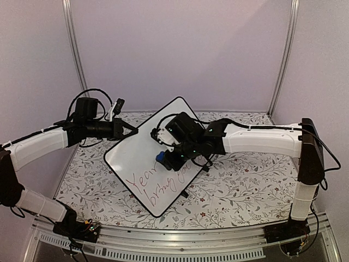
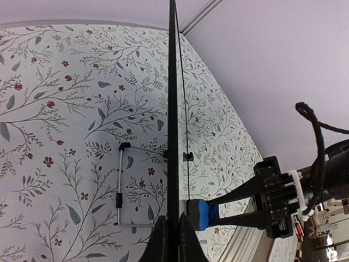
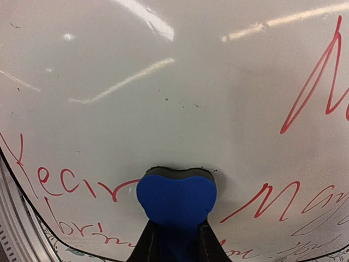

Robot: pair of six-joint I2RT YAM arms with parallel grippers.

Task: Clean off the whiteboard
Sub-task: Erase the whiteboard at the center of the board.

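Bases of both arms sit at the near edge of the desk (image 1: 234, 191), which carries a floral-patterned cover. Just beyond them, the whiteboard (image 1: 136, 150) stands corner-forward over the middle of the desk, tilted rather than flat. Whether its near corner rests on the desk cannot be told. Red handwriting (image 1: 150, 183) covers the near half of the board; the far half carries some too.

The right tool (image 1: 166, 158) is clamped on a blue eraser (image 1: 160, 158). The eraser's dark pad faces the board amid the writing, which positions it to sweep the text. No object lies between eraser and writing.

Farther back, the left tool (image 1: 132, 130) is closed on the board's far-left rim, evidently to brace the board against wiping pressure. A wire stand (image 2: 120, 185) projects from the board's back face, away from the written side. A black foot (image 1: 185, 192) protrudes at the near-right rim, outside the text area. Plain walls stand beyond.
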